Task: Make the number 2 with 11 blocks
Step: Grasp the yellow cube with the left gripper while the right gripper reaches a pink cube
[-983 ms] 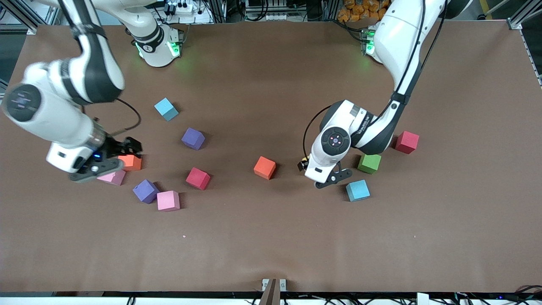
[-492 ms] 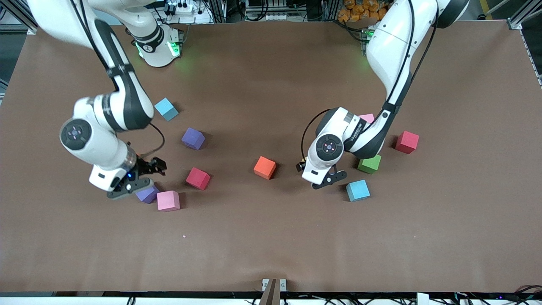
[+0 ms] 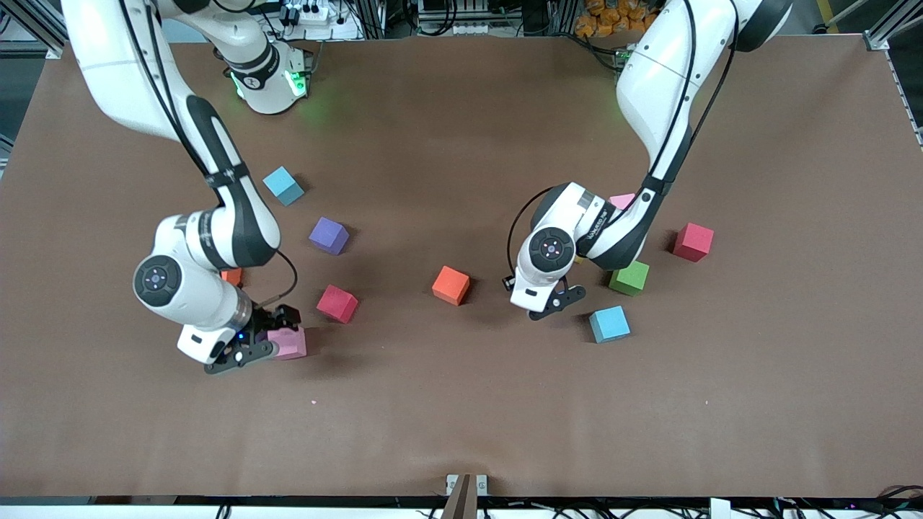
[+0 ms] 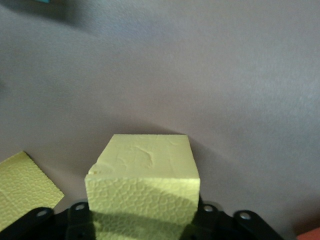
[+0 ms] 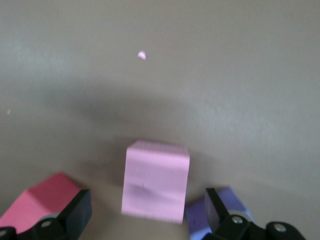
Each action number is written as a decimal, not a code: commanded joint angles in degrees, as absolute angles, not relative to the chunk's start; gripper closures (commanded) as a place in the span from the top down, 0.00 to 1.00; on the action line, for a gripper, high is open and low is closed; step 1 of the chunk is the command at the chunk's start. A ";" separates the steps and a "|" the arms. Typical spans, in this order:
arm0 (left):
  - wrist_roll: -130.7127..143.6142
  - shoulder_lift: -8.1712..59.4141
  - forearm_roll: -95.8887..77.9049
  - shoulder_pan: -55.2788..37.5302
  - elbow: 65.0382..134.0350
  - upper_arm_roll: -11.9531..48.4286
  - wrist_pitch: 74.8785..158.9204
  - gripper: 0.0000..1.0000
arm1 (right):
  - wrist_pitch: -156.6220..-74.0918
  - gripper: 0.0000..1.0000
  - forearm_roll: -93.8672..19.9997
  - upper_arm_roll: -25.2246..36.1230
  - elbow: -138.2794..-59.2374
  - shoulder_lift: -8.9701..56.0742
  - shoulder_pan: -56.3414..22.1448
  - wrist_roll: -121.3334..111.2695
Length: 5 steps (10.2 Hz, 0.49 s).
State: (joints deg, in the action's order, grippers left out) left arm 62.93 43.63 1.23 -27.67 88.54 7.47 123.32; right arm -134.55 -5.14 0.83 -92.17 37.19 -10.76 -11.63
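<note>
The blocks lie scattered on the brown table, in no digit shape. My left gripper (image 3: 549, 301) hangs low between the orange block (image 3: 451, 285) and the cyan block (image 3: 609, 324). It is closing on a yellow block (image 4: 145, 182) between its jaws, and a second yellow block (image 4: 24, 186) lies beside it. My right gripper (image 3: 268, 339) stands open, coming down well above a pink block (image 3: 290, 343). In the right wrist view that pink block (image 5: 156, 180) sits between the fingers (image 5: 76, 210), with a red block (image 5: 40, 200) and a purple block (image 5: 222, 212) just outside them.
Toward the right arm's end lie a cyan block (image 3: 283, 185), a purple block (image 3: 329, 235), a red block (image 3: 337, 303) and a half-hidden orange block (image 3: 232, 276). Near the left arm lie a green block (image 3: 629, 278), a red block (image 3: 693, 241) and a partly hidden pink block (image 3: 624, 200).
My right arm has swung toward the front camera, from the orange and pink blocks to the pink block by the purple one. My left gripper has begun to close on the yellow block.
</note>
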 commanded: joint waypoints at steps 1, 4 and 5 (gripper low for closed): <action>70.20 42.89 2.99 -27.78 88.42 6.77 123.14 0.00 | -137.81 1.00 -5.98 1.05 -89.83 40.60 -11.86 -11.69; 81.00 41.23 3.08 -27.95 88.68 5.89 120.60 0.00 | -138.08 1.00 -5.63 1.05 -89.74 42.36 -11.69 -12.31; 85.04 39.48 3.08 -28.04 88.86 5.71 118.24 0.00 | -138.08 1.00 -5.80 1.05 -89.74 42.71 -11.52 -12.30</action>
State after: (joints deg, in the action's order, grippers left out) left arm 79.28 42.79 1.68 -27.45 88.06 6.43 121.66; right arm -138.27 -5.34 0.96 -91.40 41.34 -11.62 -11.70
